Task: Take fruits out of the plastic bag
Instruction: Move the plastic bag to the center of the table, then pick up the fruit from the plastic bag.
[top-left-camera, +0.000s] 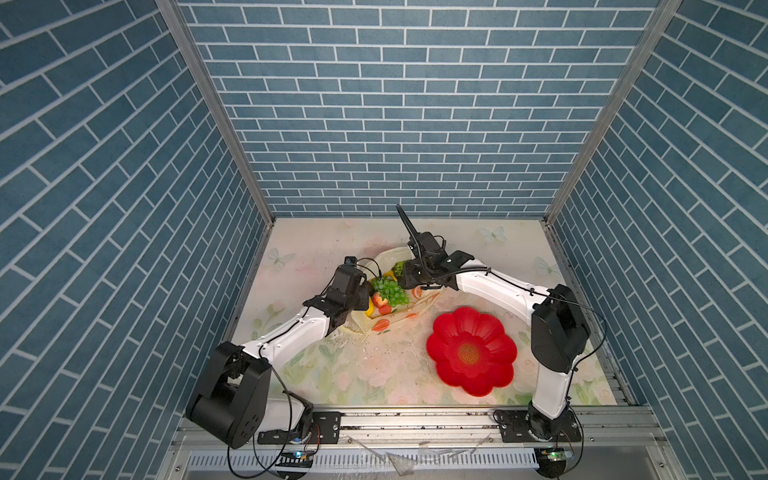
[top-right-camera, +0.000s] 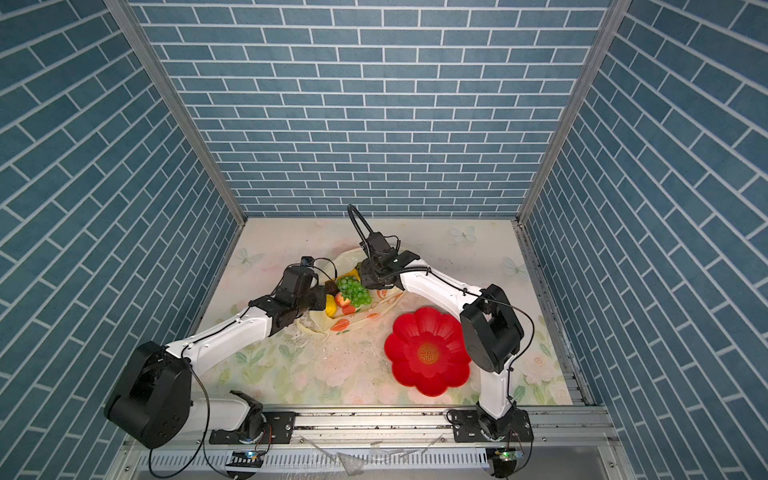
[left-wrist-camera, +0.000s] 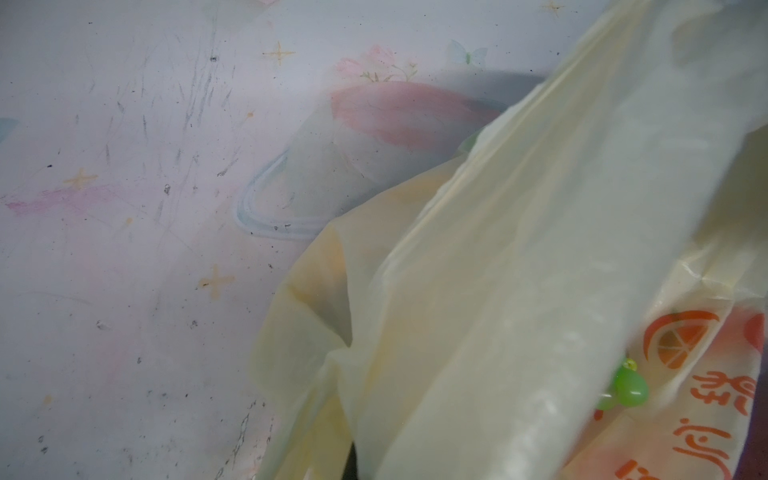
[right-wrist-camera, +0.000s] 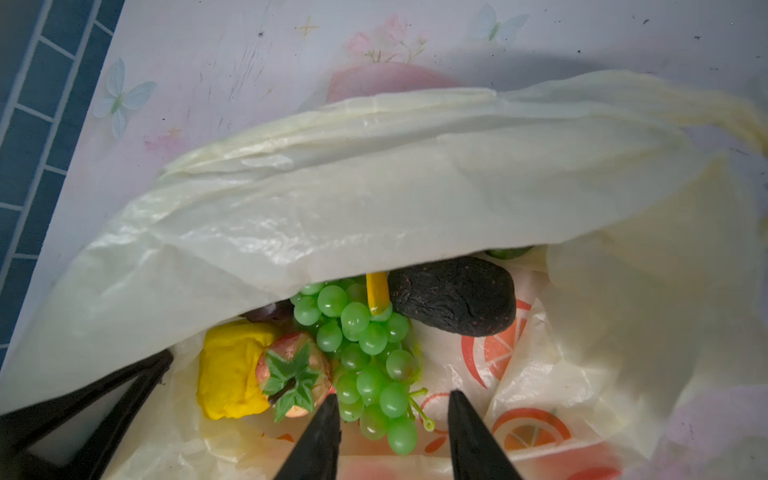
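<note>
floral tabletop; plastic bag lies centre-far. left gripper closed, apparently pinching its thin, slippery film. right gripper half-wide, empty, astride grape bunch inside: light, floppy; grip mid-cluster.

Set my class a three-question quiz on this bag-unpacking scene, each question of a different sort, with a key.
1. True or false: a fruit lies on the red flower-shaped plate.
2. In the right wrist view, which fruit lies between the open fingers of the right gripper? A. dark avocado B. grape bunch C. banana
3. Short answer: what container do the visible fruits lie in?

Key
1. False: the plate is bare.
2. B
3. The plastic bag.
</note>
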